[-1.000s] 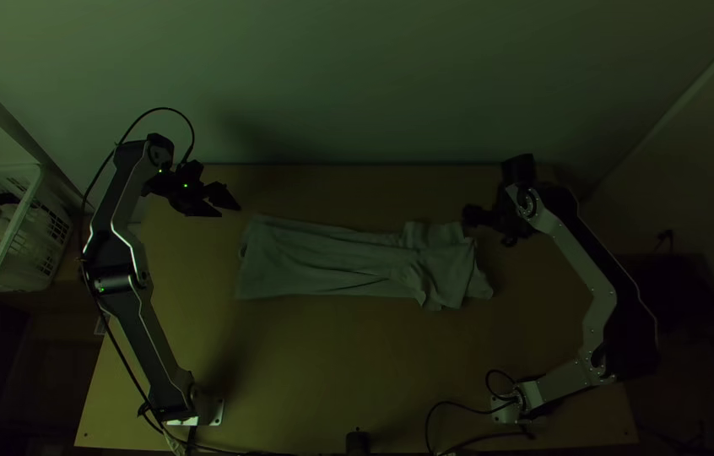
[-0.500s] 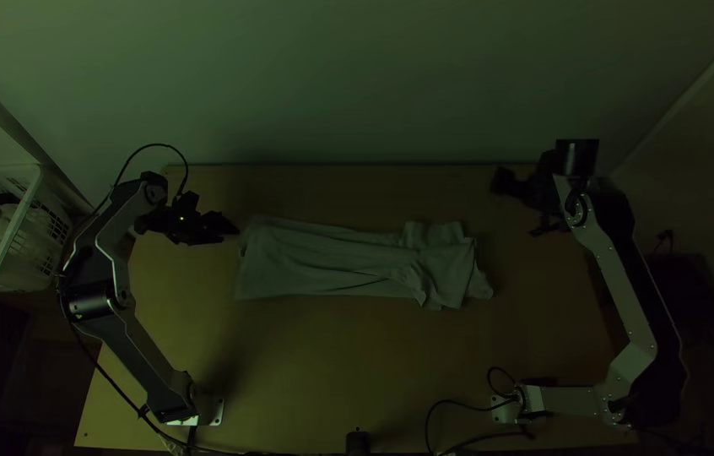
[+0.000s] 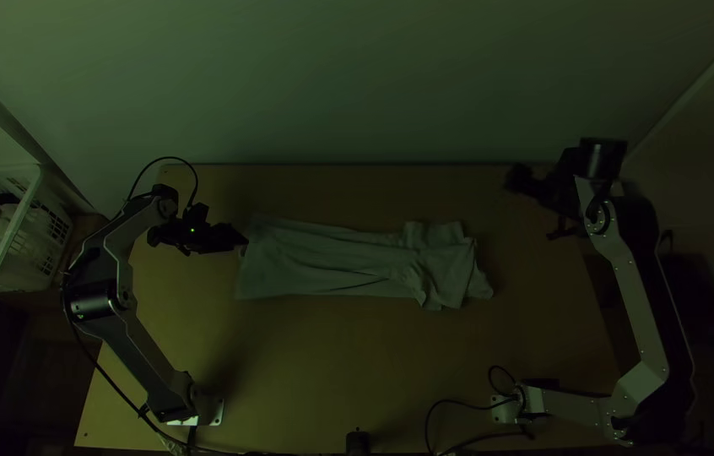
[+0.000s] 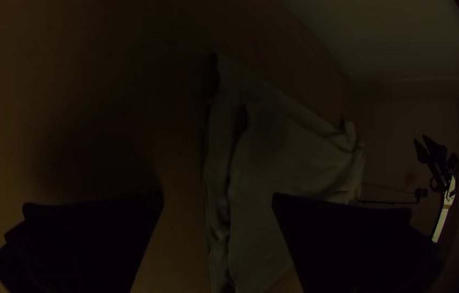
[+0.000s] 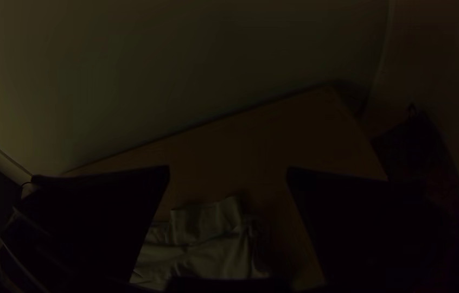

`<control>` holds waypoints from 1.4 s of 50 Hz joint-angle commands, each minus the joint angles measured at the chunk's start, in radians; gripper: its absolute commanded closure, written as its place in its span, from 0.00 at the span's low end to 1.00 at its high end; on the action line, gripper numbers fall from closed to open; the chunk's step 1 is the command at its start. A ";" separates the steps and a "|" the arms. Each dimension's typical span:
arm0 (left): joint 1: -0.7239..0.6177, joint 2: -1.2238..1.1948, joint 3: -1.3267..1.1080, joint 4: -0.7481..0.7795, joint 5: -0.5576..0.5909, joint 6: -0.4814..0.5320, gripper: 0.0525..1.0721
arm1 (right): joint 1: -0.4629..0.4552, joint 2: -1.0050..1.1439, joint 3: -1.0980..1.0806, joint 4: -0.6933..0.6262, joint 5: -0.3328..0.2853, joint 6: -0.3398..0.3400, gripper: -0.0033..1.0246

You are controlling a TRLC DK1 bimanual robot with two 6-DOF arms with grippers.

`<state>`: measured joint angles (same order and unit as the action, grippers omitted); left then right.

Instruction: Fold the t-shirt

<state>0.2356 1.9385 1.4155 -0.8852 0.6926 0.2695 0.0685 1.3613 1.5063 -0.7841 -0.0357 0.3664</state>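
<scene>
Tabletop [image 3: 357, 363] surrounds t-shirt [image 3: 315, 262]; wall [image 3: 357, 84] beyond far edge.

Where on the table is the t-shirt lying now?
In the top view, the t-shirt lies in a long, narrow strip across the middle of the table, its left end close to the left gripper.

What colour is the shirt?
Pale greyish, plain as far as the dimness shows; seen best in the top view.

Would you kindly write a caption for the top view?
Rumpled T-shirt lying in a long strip on the table, the left claw near one end.
</scene>
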 commanded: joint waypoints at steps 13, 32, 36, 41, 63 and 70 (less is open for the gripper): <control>-0.133 -0.030 -0.109 0.121 0.008 -0.105 0.05 | -0.007 -0.065 0.014 -0.024 -0.006 0.023 0.04; -0.263 -0.062 -0.141 0.218 -0.030 -0.234 0.06 | 0.005 -0.105 -0.020 -0.038 -0.006 0.045 0.04; -0.289 -0.072 -0.162 0.262 -0.061 -0.271 0.08 | 0.011 -0.117 -0.037 -0.038 -0.006 0.051 0.04; -0.308 -0.075 -0.181 0.304 -0.099 -0.319 0.14 | 0.013 -0.131 -0.055 -0.038 -0.006 0.055 0.04; -0.263 -0.164 -0.214 0.324 -0.217 -0.342 0.98 | 0.013 -0.171 -0.093 -0.038 -0.006 0.055 0.04; -0.190 -0.193 -0.199 0.252 -0.265 -0.271 0.98 | 0.013 -0.183 -0.123 -0.033 -0.006 0.055 0.04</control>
<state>-0.0135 1.7916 1.2247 -0.5888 0.4595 -0.0479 0.0719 1.2015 1.4181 -0.8211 -0.0387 0.4000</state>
